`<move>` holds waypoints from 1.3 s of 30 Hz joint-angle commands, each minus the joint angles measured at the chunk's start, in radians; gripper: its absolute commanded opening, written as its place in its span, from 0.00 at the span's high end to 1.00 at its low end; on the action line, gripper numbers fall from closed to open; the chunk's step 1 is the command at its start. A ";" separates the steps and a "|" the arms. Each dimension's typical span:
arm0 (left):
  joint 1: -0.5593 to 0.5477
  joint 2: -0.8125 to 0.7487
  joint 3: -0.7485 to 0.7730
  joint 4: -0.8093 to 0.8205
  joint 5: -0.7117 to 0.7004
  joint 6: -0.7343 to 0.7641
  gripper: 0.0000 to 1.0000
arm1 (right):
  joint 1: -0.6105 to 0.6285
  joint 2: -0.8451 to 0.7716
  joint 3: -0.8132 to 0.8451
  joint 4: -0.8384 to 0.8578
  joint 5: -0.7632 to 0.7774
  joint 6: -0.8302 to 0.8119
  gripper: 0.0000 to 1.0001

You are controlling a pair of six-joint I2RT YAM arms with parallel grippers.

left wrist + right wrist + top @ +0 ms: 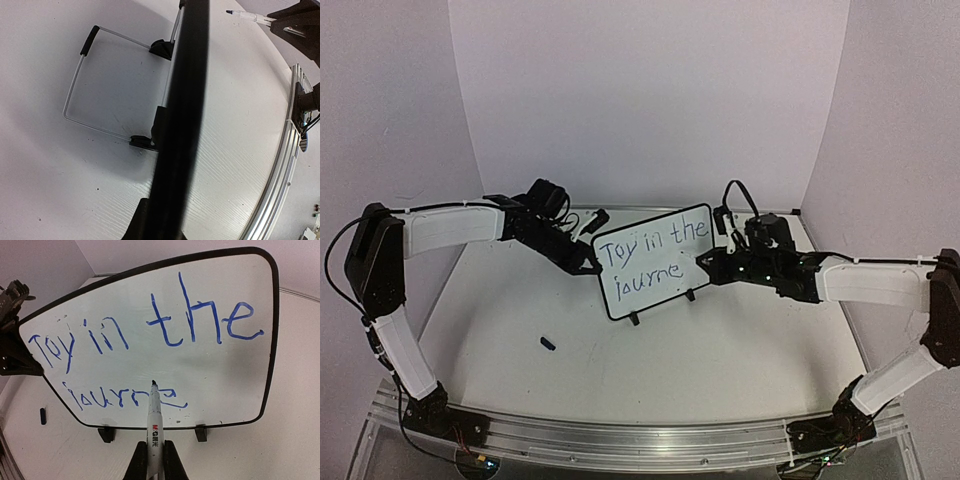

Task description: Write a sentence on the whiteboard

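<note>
Where it stands at mid-worktop (720, 350) between the two arms, we record the whiteboard (665, 293): upright on two black feet (106, 434), black-framed, with its face turned to the arm bases. The sentence (162, 322) is in blue marker, "Toy in the" above and "journe" below. We find the left claw (590, 263) clenched on the board's left edge. The right claw (155, 452) is grasping a white marker (154, 420), whose dark tip is at the board face just above the last letters of the lower line; we cannot tell whether it touches. A small dark cap (548, 343) lies on the worktop, well apart, left of and nearer than the board. Behind the board, a thin wire stand (75, 95) runs out from the feet.
</note>
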 commanded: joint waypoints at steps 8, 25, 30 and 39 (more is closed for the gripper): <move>-0.017 0.046 -0.002 -0.072 -0.072 0.023 1.00 | -0.022 0.035 -0.002 -0.004 -0.012 -0.021 1.00; -0.016 0.049 -0.002 -0.074 -0.073 0.023 1.00 | -0.040 0.128 0.035 0.056 -0.010 -0.023 1.00; -0.016 0.049 -0.002 -0.074 -0.073 0.024 1.00 | -0.041 0.131 0.035 0.077 -0.010 -0.024 1.00; -0.016 0.050 -0.002 -0.074 -0.074 0.025 1.00 | -0.043 0.160 0.039 0.098 0.013 -0.030 1.00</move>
